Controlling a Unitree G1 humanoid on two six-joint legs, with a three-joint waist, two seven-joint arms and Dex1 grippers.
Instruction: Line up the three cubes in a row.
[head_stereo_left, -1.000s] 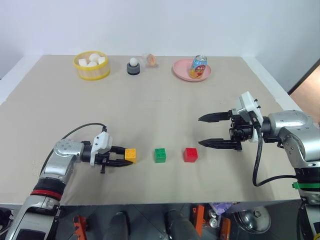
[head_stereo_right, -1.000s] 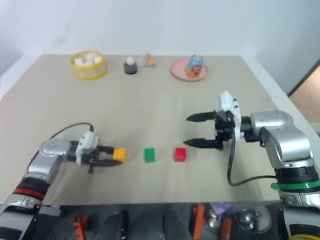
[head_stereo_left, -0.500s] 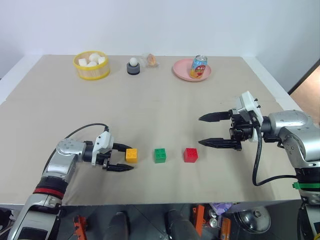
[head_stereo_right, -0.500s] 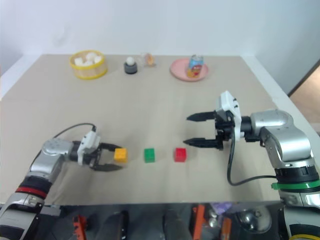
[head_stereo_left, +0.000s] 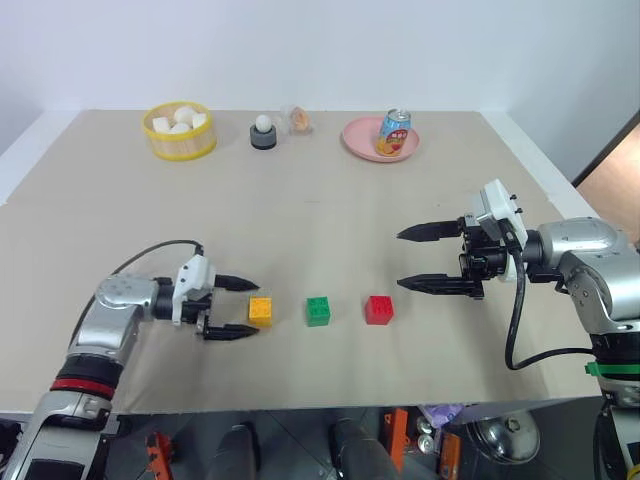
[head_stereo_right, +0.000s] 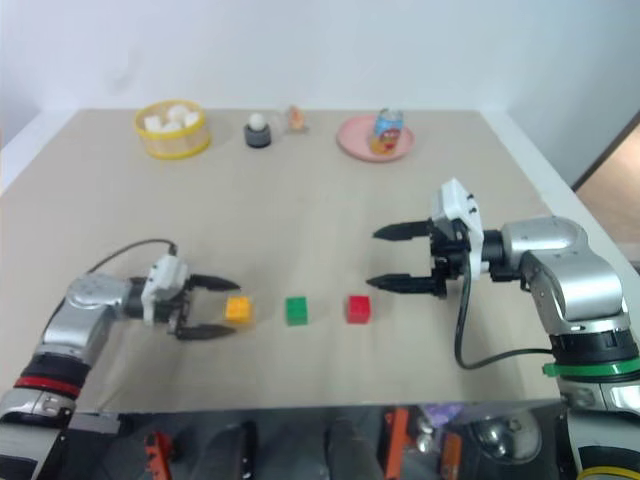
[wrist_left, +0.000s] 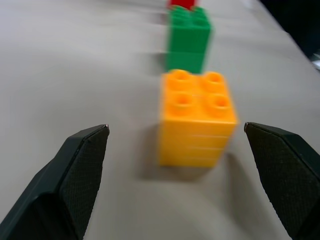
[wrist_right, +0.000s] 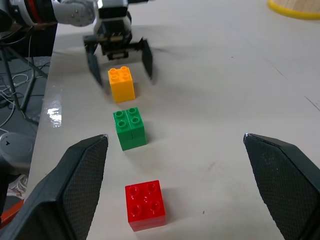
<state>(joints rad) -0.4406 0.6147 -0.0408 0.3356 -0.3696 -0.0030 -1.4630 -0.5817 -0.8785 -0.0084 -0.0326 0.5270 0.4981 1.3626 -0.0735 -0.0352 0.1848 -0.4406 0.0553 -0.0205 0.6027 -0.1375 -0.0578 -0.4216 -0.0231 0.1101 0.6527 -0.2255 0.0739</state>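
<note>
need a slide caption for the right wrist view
Red cube, green cube and yellow-orange cube in a row, open left end effector behind.

Three small studded plastic cubes stand upright in a straight row on the beige counter (head_stereo_left: 320, 220), near its front edge. The yellow-orange plastic cube (head_stereo_left: 260, 310) is leftmost, the green plastic cube (head_stereo_left: 318, 310) sits in the middle, and the red plastic cube (head_stereo_left: 379, 309) is rightmost, with evenly spaced gaps between them.
</note>
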